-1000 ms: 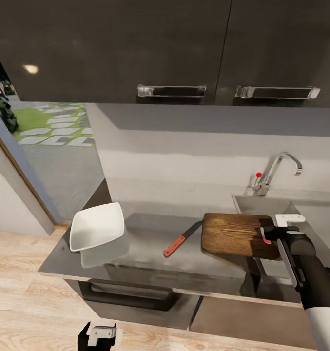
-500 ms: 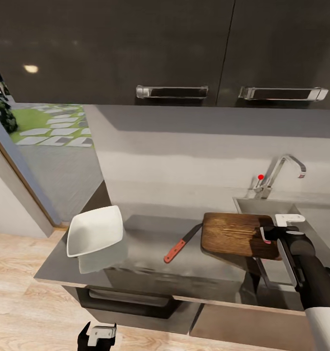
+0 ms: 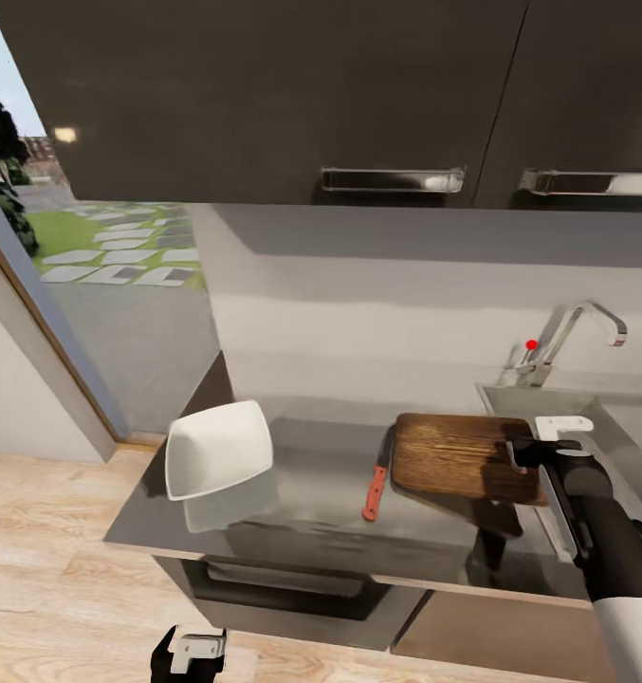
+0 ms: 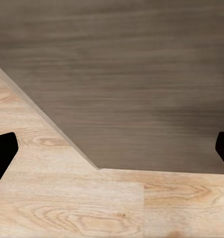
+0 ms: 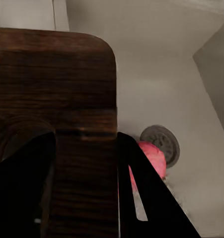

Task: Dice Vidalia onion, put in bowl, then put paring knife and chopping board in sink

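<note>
My right gripper [image 3: 523, 457] is shut on the right end of the brown chopping board [image 3: 453, 457], which hangs slightly above the grey countertop [image 3: 311, 493] beside the sink [image 3: 510, 398]. In the right wrist view the board [image 5: 52, 79] runs between my black fingers [image 5: 141, 193]. Beyond it the pinkish Vidalia onion [image 5: 152, 157] lies by the drain on the sink's floor [image 5: 156, 84]. The red-handled paring knife [image 3: 376, 481] lies along the board's left edge. The white bowl [image 3: 218, 448] stands at the counter's left end. My left gripper [image 3: 190, 653] [image 4: 112, 153] hangs open over the wooden floor.
The chrome tap [image 3: 575, 334] with a red knob [image 3: 531, 344] rises behind the sink. Dark wall cabinets [image 3: 358, 95] with steel handles hang above. A glass door [image 3: 93, 285] to the garden is at the left. Light wood floor [image 3: 55, 588] lies before the counter.
The whole view has shifted, so the camera moved. The held board has come left relative to the sink, and the knife has turned from a slant to lie along the board's left edge.
</note>
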You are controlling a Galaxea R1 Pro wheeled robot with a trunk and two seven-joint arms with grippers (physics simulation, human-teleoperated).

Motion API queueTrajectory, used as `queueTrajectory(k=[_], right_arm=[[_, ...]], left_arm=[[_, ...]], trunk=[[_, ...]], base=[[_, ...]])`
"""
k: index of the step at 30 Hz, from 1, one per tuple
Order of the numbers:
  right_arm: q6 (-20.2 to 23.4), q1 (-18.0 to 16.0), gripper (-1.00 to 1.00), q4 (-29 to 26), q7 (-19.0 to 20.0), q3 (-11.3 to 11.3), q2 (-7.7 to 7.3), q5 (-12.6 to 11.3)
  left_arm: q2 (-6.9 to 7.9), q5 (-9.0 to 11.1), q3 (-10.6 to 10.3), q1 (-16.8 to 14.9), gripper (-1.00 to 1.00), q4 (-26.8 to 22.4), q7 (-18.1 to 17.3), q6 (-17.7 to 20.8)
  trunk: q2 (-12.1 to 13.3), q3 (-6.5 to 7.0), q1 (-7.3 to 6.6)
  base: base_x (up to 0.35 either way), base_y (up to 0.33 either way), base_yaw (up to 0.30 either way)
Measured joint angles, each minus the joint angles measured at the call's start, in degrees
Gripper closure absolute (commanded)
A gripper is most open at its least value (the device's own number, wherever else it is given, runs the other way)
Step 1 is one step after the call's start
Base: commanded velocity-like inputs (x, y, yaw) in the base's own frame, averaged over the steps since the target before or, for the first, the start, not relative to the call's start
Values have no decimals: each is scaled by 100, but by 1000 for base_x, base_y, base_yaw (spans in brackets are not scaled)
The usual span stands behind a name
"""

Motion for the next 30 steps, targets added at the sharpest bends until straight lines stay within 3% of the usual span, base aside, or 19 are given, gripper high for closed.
queueTrajectory(k=[8, 18, 30], right_arm=[[0, -1, 100, 3, -2, 1, 1, -5], [0, -1, 100, 21, 0, 2, 1, -28], [-5, 2, 100, 68, 7, 9, 5, -118]], left_arm=[[2, 0, 0, 0, -100, -1, 1, -1], [1, -1, 0, 1, -100, -2, -1, 1], [1, -42, -61, 5, -100, 119, -4, 7]], trunk=[[0, 0, 0], [0, 0, -1], [1, -3, -3]], base=[[0, 227, 0], [18, 24, 0], [207, 1, 0]])
